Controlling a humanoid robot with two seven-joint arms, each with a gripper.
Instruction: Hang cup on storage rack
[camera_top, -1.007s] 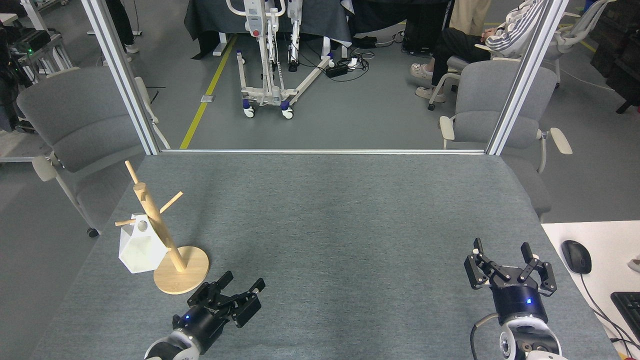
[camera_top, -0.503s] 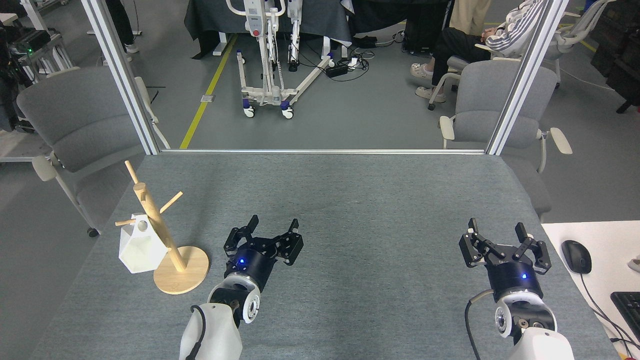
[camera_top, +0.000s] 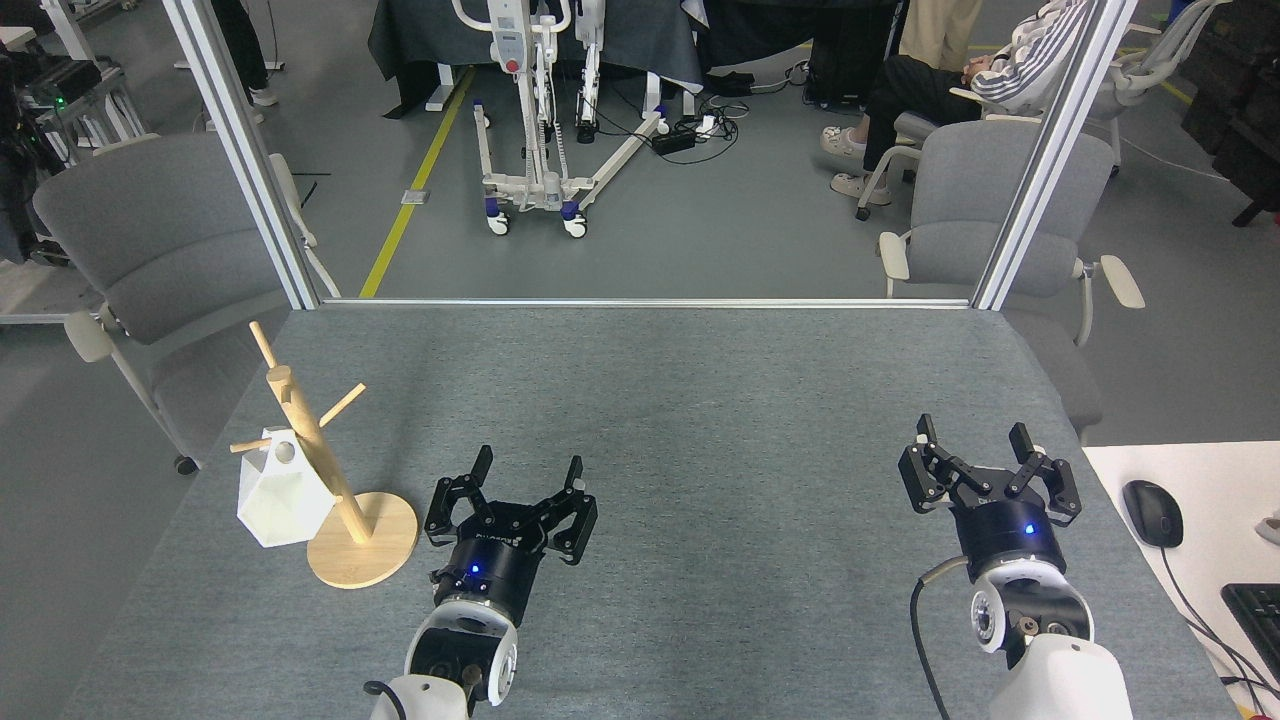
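The cup (camera_top: 279, 497) hangs by its small loop handle on a lower peg of the storage rack (camera_top: 318, 452), at the near left of the grey table (camera_top: 700, 400); its lower edge hangs in the air above the table surface, beside the post. Judged from this, the hanging is done.

Left gripper (camera_top: 527, 473): fingers spread wide, empty, near the rack's right side but apart from it. Right gripper (camera_top: 976, 449): likewise spread wide and empty, well apart at the near right.

Handling assessment — the cup looks rigid, light and matte, so not slippery; its flat facets offer opposing faces for a grip. The handle is thin — likely fragile. The slim rack could tip if nudged.
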